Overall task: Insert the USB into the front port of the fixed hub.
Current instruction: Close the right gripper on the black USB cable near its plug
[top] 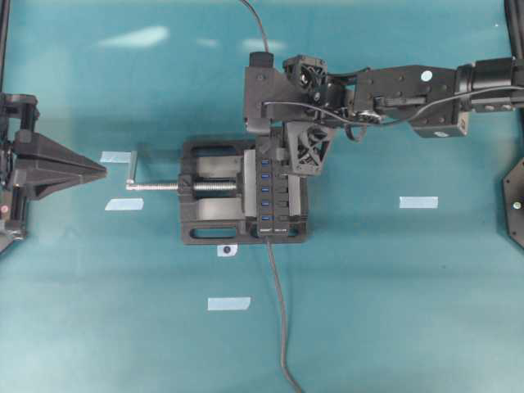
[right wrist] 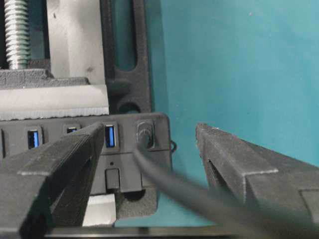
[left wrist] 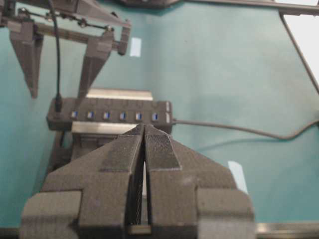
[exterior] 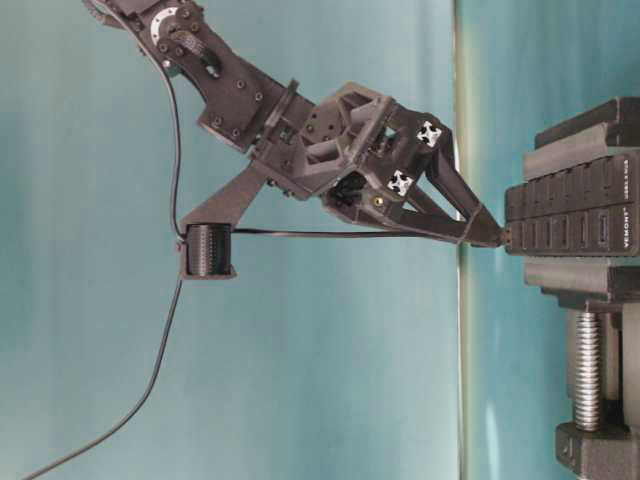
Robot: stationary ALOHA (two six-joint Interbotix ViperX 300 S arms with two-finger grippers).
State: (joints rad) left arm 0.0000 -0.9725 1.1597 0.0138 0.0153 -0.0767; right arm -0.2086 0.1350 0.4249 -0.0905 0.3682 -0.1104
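Black USB [right wrist: 144,134] sits plugged into the fixed hub's [right wrist: 119,172] end port. Right gripper [right wrist: 149,164] straddles it, jaws wide apart, holding nothing. Left gripper [left wrist: 144,144] rests closed, empty.

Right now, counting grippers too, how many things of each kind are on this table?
grippers: 2, left gripper and right gripper
vise: 1
hub: 1
cables: 2, USB cable and hub's own cable
pale tape strips: 4
white dot sticker: 1
total: 11
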